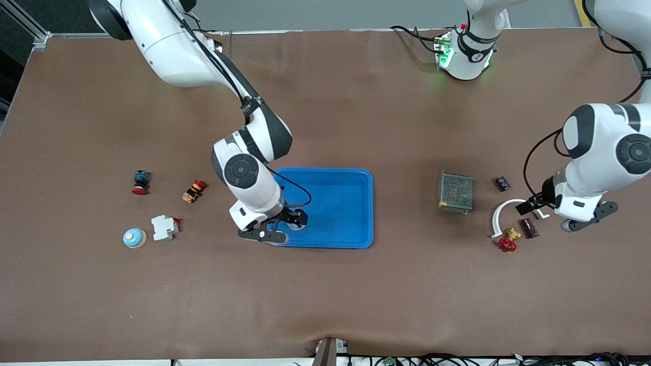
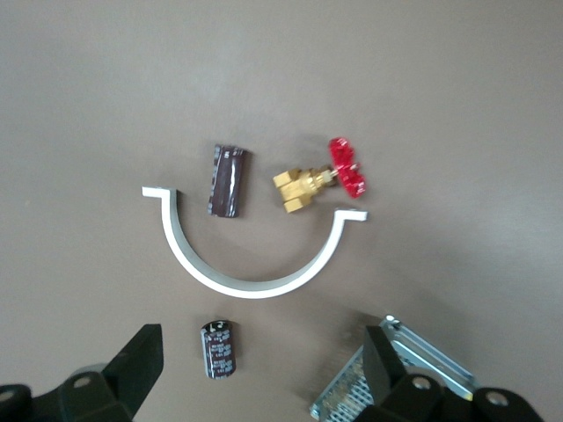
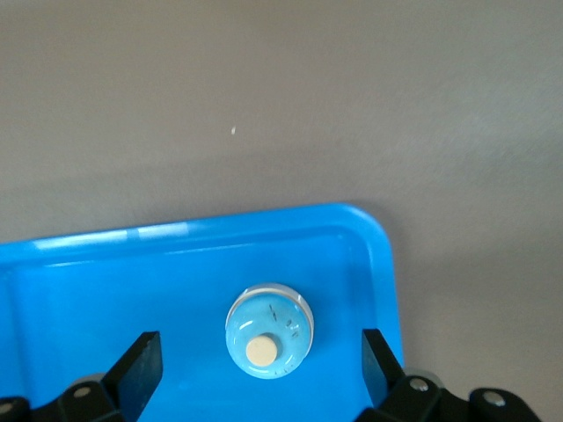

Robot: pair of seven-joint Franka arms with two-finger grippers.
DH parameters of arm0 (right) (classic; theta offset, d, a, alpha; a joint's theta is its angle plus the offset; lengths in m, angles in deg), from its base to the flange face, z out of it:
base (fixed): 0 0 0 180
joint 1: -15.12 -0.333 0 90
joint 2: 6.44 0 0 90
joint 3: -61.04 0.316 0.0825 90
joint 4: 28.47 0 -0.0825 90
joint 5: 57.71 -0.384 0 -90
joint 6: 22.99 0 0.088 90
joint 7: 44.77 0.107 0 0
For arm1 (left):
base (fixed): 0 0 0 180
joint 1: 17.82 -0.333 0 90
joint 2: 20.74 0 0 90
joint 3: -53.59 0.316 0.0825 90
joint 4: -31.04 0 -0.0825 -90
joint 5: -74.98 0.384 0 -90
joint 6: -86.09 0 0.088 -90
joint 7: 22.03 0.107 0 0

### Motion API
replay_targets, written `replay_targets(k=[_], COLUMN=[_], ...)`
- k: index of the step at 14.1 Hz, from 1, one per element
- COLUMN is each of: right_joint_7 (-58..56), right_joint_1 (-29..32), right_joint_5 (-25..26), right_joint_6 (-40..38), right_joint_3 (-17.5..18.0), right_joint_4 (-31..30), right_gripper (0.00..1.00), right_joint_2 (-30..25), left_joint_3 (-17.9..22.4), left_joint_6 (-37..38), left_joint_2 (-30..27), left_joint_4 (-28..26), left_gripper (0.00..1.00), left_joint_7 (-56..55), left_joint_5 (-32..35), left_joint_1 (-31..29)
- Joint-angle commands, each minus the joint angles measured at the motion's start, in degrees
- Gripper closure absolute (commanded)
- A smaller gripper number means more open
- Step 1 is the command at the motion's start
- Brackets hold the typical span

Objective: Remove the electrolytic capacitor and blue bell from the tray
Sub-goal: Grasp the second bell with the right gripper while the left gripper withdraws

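Blue plastic marks the middle of the scene: the tray (image 1: 351, 213) sits on the brown table (image 1: 325, 295), and every other place here is given from it. The right gripper (image 1: 285, 226) hangs over the tray's corner that lies nearest the front camera on the right arm's end, its fingers (image 3: 136, 365) spread wide with nothing between them. Directly under it, inside that corner, a pale blue bell (image 3: 269, 331) rests on the tray floor, button up. A second bell (image 1: 134, 237) (same blue dome) stands on the table well away from the tray toward the right arm's end, beside a white breaker (image 1: 164, 227), with a red push button (image 1: 140, 182) and an orange switch (image 1: 194, 190) a little farther from the camera. Toward the left arm's end of the table, well apart from the tray, the left gripper (image 1: 534, 206) hovers with its jaws apart and empty over a white half-ring clamp (image 2: 251, 264). One capacitor (image 2: 227, 180) lies within the clamp's arc next to a red-handled brass valve (image 2: 321, 180); another capacitor (image 2: 218, 348) lies just outside the arc, close to a metal mesh power supply (image 1: 455, 191), which stands between the clamp and the tray.
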Motion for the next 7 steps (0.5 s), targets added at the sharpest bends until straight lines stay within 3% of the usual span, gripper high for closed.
replay_targets(k=[1,7], right_joint_7=[1.37,1.46], right_joint_1=[-0.59,-1.73], right_joint_5=[1.05,1.49], right_joint_6=[1.16,3.79], right_joint_3=[-0.55,-0.64], right_joint_4=[0.05,-0.04], right_gripper=[0.0,0.0], right_joint_2=[1.24,3.97], left_joint_3=[-2.04,-8.11], left_joint_6=[4.66,19.5], left_joint_2=[-0.56,-1.0], left_joint_4=[5.22,17.61], left_gripper=[0.0,0.0], left_joint_7=[0.3,0.22], left_joint_5=[0.73,0.56], left_joint_1=[-0.31,-0.58])
